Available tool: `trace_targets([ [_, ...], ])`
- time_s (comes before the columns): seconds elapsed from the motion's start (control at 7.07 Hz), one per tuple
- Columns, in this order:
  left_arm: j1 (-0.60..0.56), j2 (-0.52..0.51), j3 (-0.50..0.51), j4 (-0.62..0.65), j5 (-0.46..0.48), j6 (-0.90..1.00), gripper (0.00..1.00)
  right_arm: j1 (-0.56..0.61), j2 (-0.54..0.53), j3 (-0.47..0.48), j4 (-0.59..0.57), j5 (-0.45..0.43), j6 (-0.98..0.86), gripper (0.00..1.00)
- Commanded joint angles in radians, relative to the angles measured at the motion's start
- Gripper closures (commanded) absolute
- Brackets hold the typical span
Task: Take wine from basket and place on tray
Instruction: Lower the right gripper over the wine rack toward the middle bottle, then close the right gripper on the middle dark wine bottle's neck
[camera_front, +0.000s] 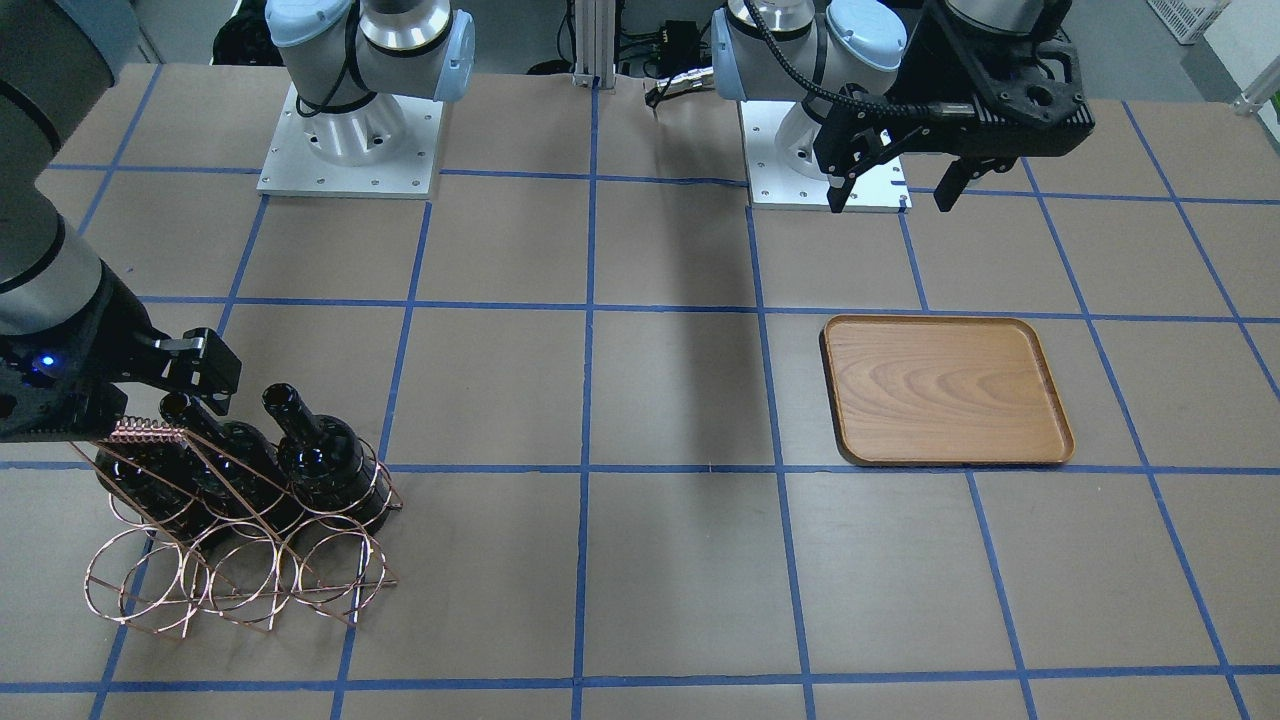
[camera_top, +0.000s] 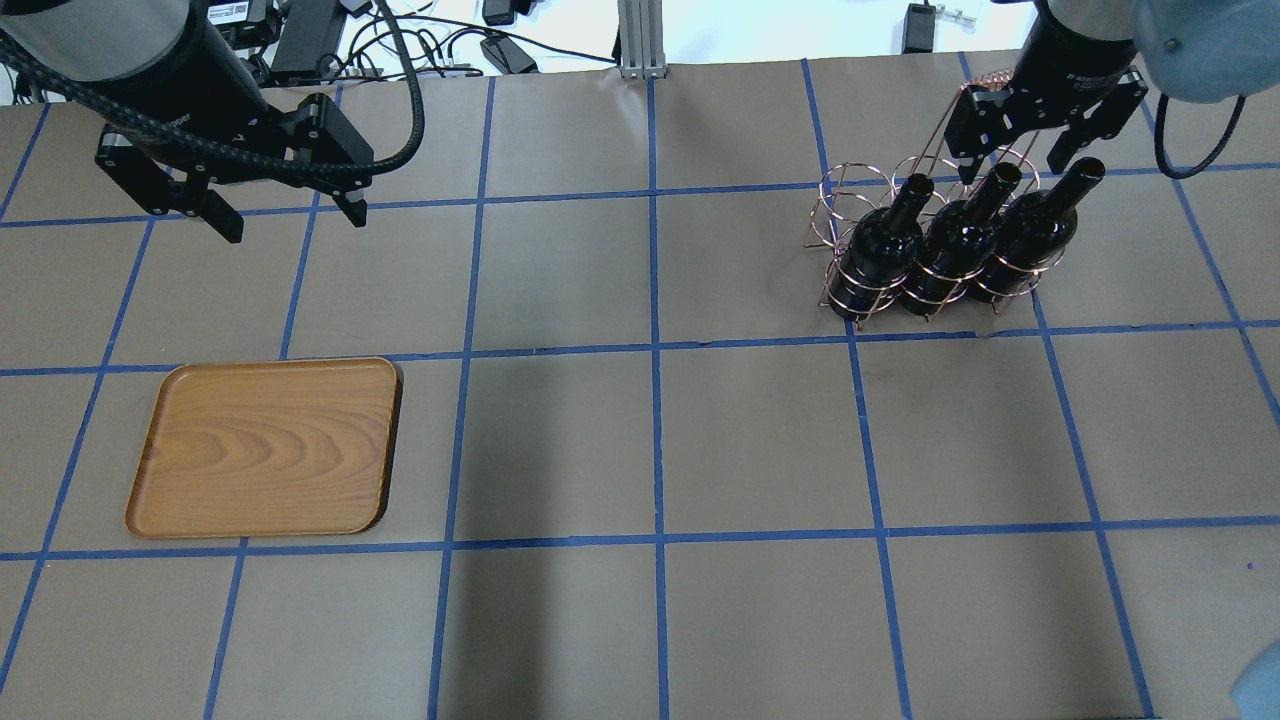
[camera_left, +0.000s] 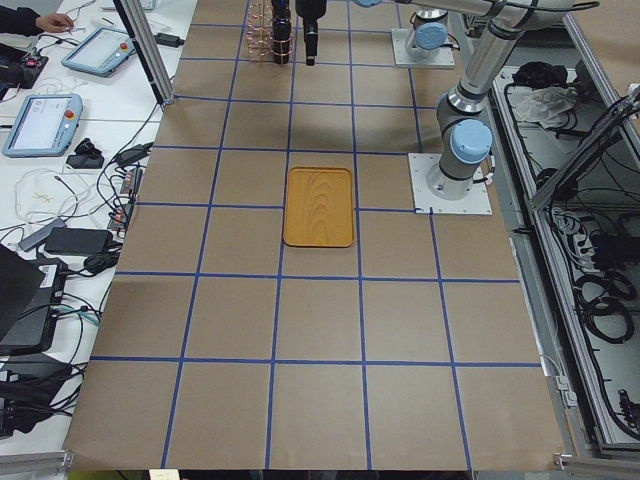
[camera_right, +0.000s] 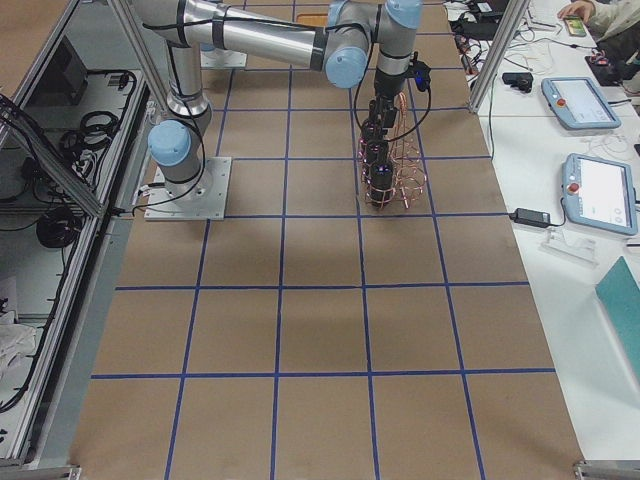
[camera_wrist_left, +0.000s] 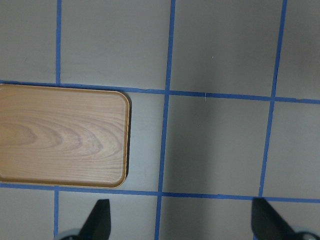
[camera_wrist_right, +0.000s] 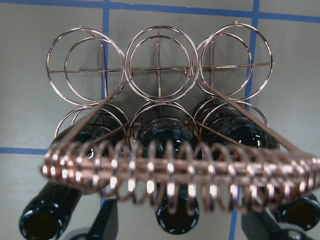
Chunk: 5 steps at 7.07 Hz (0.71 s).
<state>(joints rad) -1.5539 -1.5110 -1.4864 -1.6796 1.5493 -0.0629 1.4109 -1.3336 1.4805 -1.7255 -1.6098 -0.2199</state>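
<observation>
Brown paper ruled with blue tape covers the worktop (camera_top: 650, 440). Towards its far right the right pincer (camera_top: 1011, 170) hangs with jaws wide, one to each side of the neck of the middle wine bottle (camera_top: 950, 250), gripping nothing. That bottle lies tilted in the basket (camera_wrist_right: 158, 69), mouth upward, close between the outer bottles (camera_top: 1025, 240) (all three look alike, so I take the target from where the jaws stand).

The step in hand looks like the reach for the neck. To do it well, I would bring the pads down a little below the lip and close squarely. Then draw the bottle out along its own slant rather than straight up, since the glass is glossy and probably slippery.

What stands in the way is the coiled handle (camera_wrist_right: 175, 172), which crosses just over the necks. Its slanted struts run beside them, so a crooked pull could snag the wire and drag the basket along.

Farther out, the tray (camera_top: 265, 445) lies flat on the robot's left, well apart from the basket. The left pincer (camera_top: 293, 222) hovers beyond its far edge, jaws wide and holding nothing. The carry looks long; a hand-over may be needed.
</observation>
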Motion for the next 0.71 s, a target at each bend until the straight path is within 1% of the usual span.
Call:
trace_targets([
  [0.0, 0.000, 0.000, 0.000, 0.000, 0.000, 0.000, 0.00, -0.001, 0.014, 0.006, -0.003, 0.001, -0.001, 0.22],
  [0.14, 0.000, 0.000, 0.000, 0.000, 0.000, 0.000, 0.00, -0.001, 0.016, 0.015, -0.002, 0.002, -0.001, 0.26],
  [0.28, 0.000, 0.000, 0.000, 0.001, 0.000, 0.000, 0.00, -0.001, 0.016, 0.030, 0.001, 0.004, -0.001, 0.31],
  [0.57, 0.000, 0.000, 0.000, 0.000, 0.000, 0.000, 0.00, -0.001, 0.016, 0.040, -0.005, 0.004, -0.001, 0.31],
])
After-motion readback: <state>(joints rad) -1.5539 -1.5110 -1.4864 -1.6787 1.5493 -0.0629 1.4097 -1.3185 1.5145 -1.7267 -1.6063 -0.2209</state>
